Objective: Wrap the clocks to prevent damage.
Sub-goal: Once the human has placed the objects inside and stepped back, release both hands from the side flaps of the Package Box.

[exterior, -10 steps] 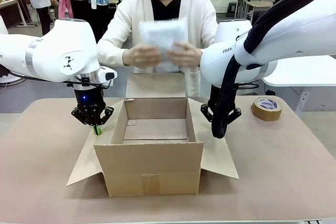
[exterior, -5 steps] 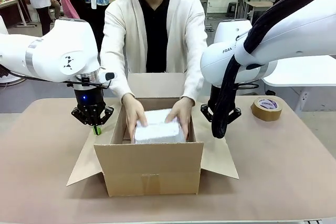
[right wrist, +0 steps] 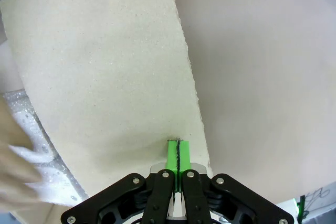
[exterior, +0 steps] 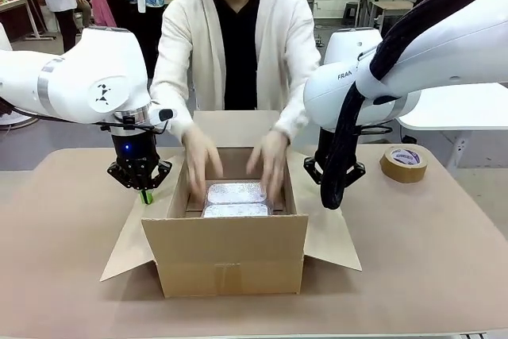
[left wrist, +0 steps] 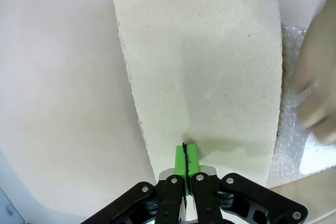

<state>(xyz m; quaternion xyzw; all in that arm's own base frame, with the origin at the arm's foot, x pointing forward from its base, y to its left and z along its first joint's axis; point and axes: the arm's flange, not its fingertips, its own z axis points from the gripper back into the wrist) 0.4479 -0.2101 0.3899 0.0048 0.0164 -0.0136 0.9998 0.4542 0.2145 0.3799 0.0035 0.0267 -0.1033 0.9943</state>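
Note:
The clocks (exterior: 236,198), a silvery crinkly wrapped bundle, lie inside the open brown cardboard box (exterior: 226,256) at the table's middle. The person's hands (exterior: 200,166) hover just above the bundle, one at each end. My left gripper (exterior: 145,195) is shut, its green tips pressed down on the box's left flap (left wrist: 199,51). In the left wrist view the shut left gripper (left wrist: 185,153) touches the flap, with the wrap (left wrist: 291,150) at the right edge. My right gripper (right wrist: 178,149) is shut too, tips on the right flap (right wrist: 105,77), with the wrap (right wrist: 31,140) at the left.
A brown tape roll (exterior: 403,163) lies at the table's right, behind my right arm (exterior: 361,93). The person stands at the far edge, leaning over the box. The box's four flaps are spread open. The table (exterior: 444,275) is bare brown on the left side.
The person brought the wrapped bundle down from chest height into the box and has now let go, hands lifted just above it. Both grippers stayed put on the flaps.

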